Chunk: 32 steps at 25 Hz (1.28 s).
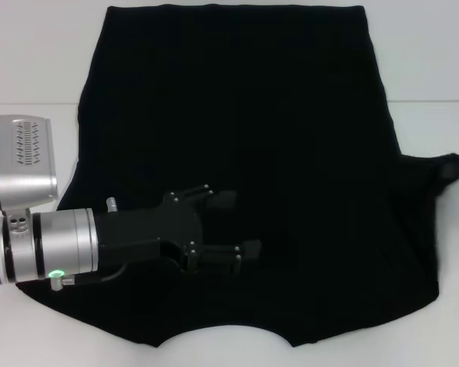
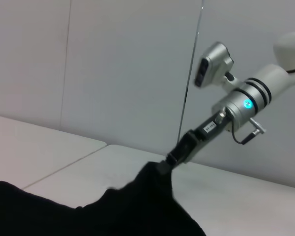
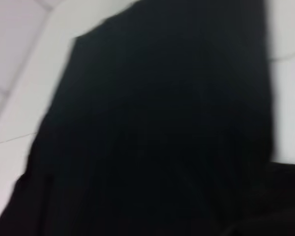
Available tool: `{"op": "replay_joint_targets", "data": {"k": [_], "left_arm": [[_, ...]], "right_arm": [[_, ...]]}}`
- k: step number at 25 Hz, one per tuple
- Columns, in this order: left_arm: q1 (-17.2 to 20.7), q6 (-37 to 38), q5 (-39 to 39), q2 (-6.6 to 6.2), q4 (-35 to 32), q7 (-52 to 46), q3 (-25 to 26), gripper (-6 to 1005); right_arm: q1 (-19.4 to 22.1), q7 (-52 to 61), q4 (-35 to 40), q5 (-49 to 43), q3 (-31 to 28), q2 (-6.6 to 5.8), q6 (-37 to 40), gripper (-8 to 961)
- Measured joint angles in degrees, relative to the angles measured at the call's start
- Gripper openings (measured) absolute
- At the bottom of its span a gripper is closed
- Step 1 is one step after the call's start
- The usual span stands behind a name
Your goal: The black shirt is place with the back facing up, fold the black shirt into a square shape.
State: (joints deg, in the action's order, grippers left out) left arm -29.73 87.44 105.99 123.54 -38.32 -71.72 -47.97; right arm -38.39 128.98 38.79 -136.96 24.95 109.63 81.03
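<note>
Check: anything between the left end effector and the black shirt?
Nothing visible. The left end effector hangs open right over the black shirt, which lies spread on the white table. The right end effector grips the shirt's right sleeve edge.

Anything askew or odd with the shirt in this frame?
Yes. The black shirt lies mostly flat, but its sleeve at the robot's right is pulled up off the white table by the right gripper. The left gripper hovers open over the shirt.
</note>
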Motion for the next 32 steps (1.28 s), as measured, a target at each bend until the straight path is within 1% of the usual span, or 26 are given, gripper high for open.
{"op": "replay_joint_targets", "data": {"k": [1, 2, 3, 5, 7, 9, 12, 13, 15, 18, 23, 24, 26, 28, 30, 32], "left_arm": [[0.02, 0.05, -0.03, 0.01, 0.00, 0.00, 0.18, 937], [0.03, 0.05, -0.04, 0.00, 0.00, 0.00, 0.31, 937], [0.05, 0.14, -0.04, -0.01, 0.00, 0.00, 0.61, 937], [0.06, 0.38, -0.14, -0.12, 0.00, 0.00, 1.25, 937], [0.10, 0.51, -0.30, -0.22, 0.00, 0.00, 1.76, 937], [0.18, 0.56, -0.46, -0.29, 0.00, 0.00, 2.23, 938], [0.27, 0.59, -0.48, -0.32, 0.00, -0.08, 2.79, 938], [0.30, 0.60, -0.51, -0.32, 0.00, -0.15, 2.84, 938], [0.36, 0.59, -0.61, -0.32, 0.00, -0.45, 2.89, 938], [0.39, 0.59, -0.67, -0.33, 0.00, -0.69, 2.93, 938], [0.16, 0.56, -0.72, -0.85, -0.11, -1.82, 4.52, 938], [0.17, 0.56, -0.63, -1.04, -0.28, -2.62, 5.02, 938], [0.33, 0.83, -0.12, -1.84, -0.84, -5.33, 5.90, 938], [0.66, 2.31, 1.06, -2.93, -1.45, -8.25, 6.60, 938], [1.04, 4.73, 3.34, -3.82, -2.68, -10.99, 8.56, 938], [1.30, 6.69, 7.04, -4.35, -4.49, -13.71, 11.52, 938]], "right_arm": [[-0.93, -0.41, -0.10, 0.36, 0.52, 0.32, 0.56, 13], [-3.38, -0.66, -0.22, 0.51, 2.57, 1.42, 0.54, 13], [-3.38, -0.66, -0.22, 0.51, 2.57, 1.42, 0.54, 13], [-5.77, -0.30, -0.46, 0.38, 5.22, 2.42, -0.23, 13], [-8.02, 0.53, -1.30, 0.03, 9.26, 3.17, -1.39, 13], [-9.68, 1.42, -2.01, -0.17, 13.26, 3.51, -2.26, 13], [-10.32, 2.60, -1.14, -0.29, 17.02, 4.50, -3.27, 12], [-10.26, 2.82, -0.62, -0.29, 17.45, 4.72, -3.24, 40], [-9.94, 3.08, 0.19, -0.25, 17.87, 4.78, -3.00, 95], [-9.21, 3.40, 0.70, -0.18, 17.40, 4.23, -2.18, 178], [-6.72, 3.16, 1.16, 1.55, 14.75, 3.31, -1.14, 426], [-6.04, 2.35, 1.21, 2.88, 13.96, 3.25, -0.57, 499], [-3.79, -0.66, 1.27, 7.76, 11.97, 3.10, 1.14, 644], [-1.47, -4.70, 1.12, 12.84, 10.54, 3.08, 2.46, 688], [0.95, -10.02, 0.58, 18.44, 9.56, 3.26, 3.97, 733], [3.24, -16.46, -0.52, 24.16, 9.16, 3.92, 5.69, 777]]}}
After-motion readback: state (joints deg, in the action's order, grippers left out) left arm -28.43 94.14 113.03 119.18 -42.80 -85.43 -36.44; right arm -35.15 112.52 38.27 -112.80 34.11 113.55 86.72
